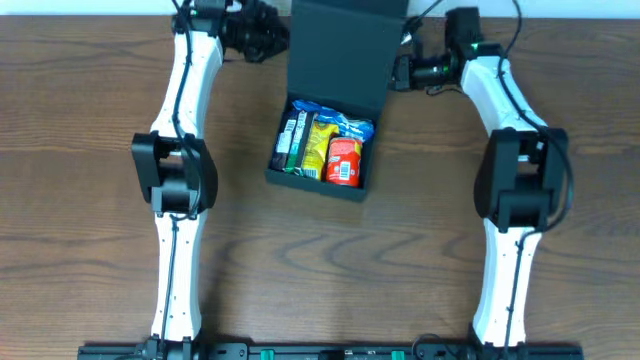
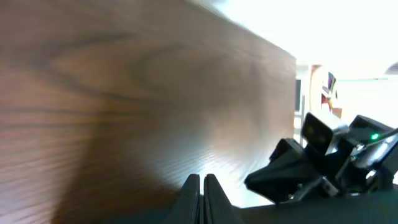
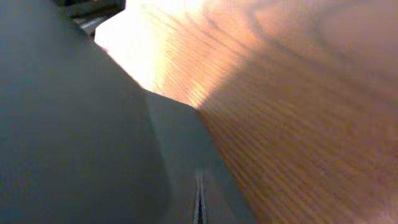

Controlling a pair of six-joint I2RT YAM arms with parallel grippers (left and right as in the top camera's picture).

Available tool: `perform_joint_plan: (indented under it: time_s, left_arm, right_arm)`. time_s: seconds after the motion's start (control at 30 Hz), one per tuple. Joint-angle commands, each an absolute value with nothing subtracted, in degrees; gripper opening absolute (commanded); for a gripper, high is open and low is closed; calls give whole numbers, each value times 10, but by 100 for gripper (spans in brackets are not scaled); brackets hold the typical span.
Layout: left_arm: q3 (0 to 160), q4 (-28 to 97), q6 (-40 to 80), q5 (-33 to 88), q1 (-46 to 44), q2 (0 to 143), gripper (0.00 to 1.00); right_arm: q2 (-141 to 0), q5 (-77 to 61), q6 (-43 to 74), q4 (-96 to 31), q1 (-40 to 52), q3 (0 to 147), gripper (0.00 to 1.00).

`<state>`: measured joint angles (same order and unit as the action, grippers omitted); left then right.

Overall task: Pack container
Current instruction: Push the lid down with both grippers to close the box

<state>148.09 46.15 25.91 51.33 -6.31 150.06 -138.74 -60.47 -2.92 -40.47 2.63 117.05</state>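
Container (image 1: 316,186): black box near the middle of the table (image 1: 90,200), toward the far edge, open, with its lid (image 1: 340,50) raised at the rear.
Contents: dark-green bar (image 1: 293,140), yellow packet (image 1: 320,145), blue packet (image 1: 340,122) and red can (image 1: 344,160), packed side by side.
Left gripper (image 2: 201,182): clenched on nothing above bare wood, right at the lid's left edge.
Right gripper (image 3: 199,190): fingers closed to a thin seam, just beside the lid's right edge; whether it touches the lid cannot be told.
Obstruction: the raised lid stands between the two grippers.
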Motion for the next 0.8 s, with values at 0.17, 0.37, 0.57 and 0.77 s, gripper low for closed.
perform_joint_plan:
  time_s: [0.17,0.37,0.57,0.77]
  left_arm:
    - [1630,638,73,536,-84,1502,6]
    - [1698,755,-37,530,-88,1502,6]
    - [1738,855,-95,463,-86,1502,6]
    - [1769,914,-107,354,-84,1495,6]
  right_arm:
    - [-1266,-627,-113,-468,31,1187,2]
    - [-1246,-606,-177,-567,44,1187,1]
    - [-1227,-522,-237,-668,70,1187,2]
    - [-1197,-486,-250,-708,76,1187,2]
